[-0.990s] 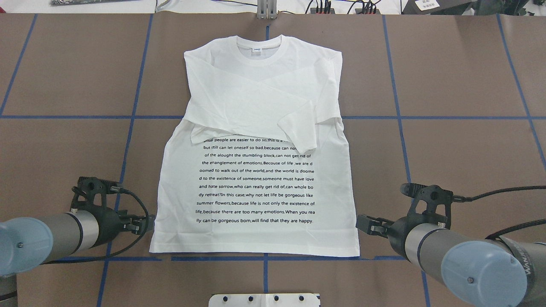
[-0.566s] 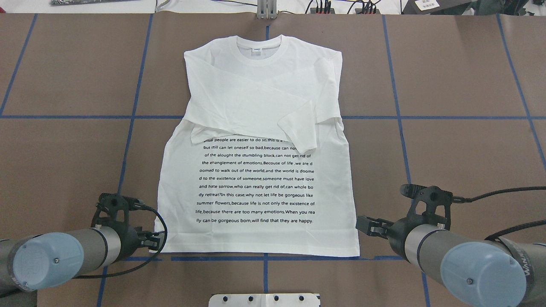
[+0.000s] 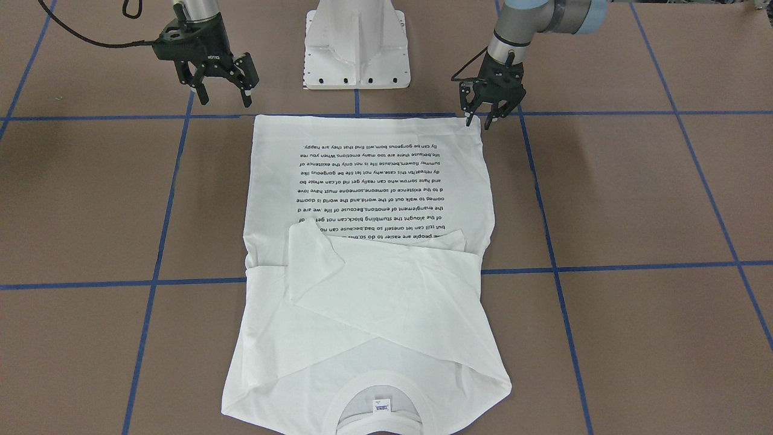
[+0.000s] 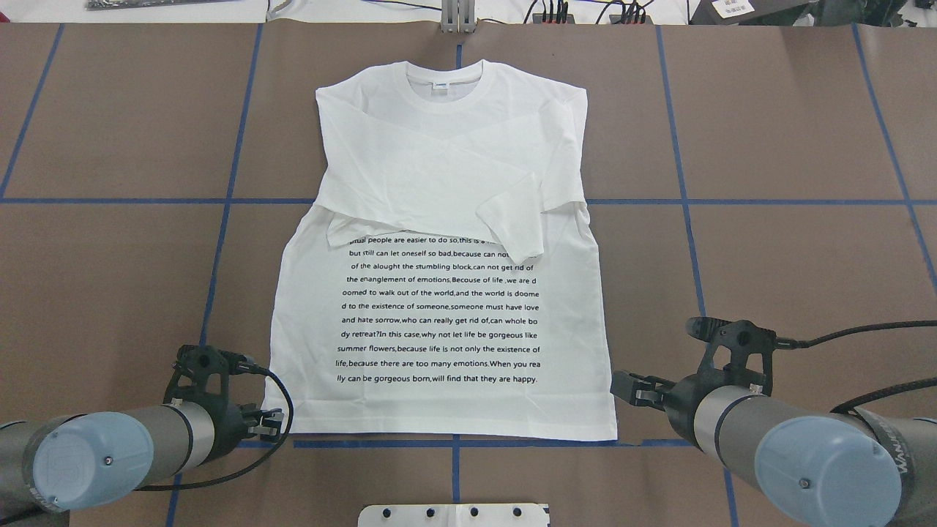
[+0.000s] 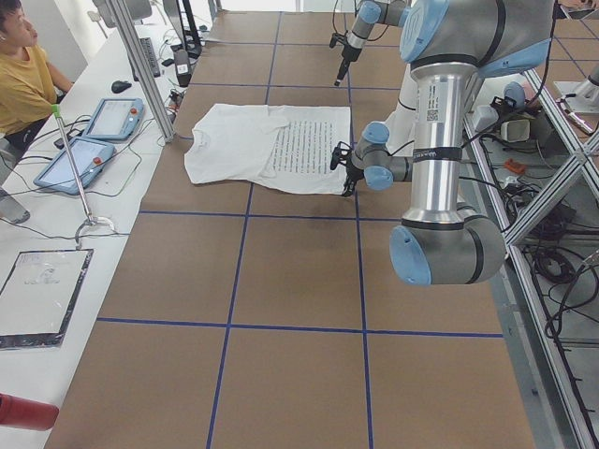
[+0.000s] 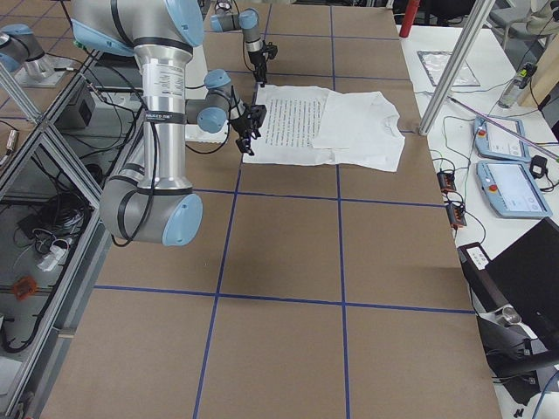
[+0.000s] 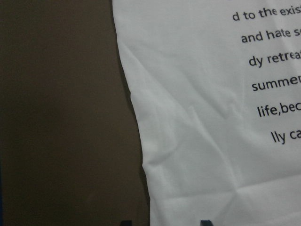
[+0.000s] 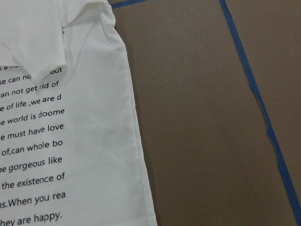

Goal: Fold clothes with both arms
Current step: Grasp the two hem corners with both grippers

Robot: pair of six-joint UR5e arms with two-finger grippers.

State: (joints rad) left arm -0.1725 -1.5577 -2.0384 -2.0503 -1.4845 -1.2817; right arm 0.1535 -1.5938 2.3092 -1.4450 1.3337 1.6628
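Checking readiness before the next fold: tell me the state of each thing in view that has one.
shirt: lying flat, text side up, hem end unfolded.
sleeves: both folded in, crossed over the chest.
left claw: open, at one hem corner, not closed on it.
right claw: open, empty, just off the other hem corner.

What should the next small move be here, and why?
Probably close the left claw on its hem corner of the shirt: the left claw sits open at its corner, while the right one, also open, hangs clear of the fabric.
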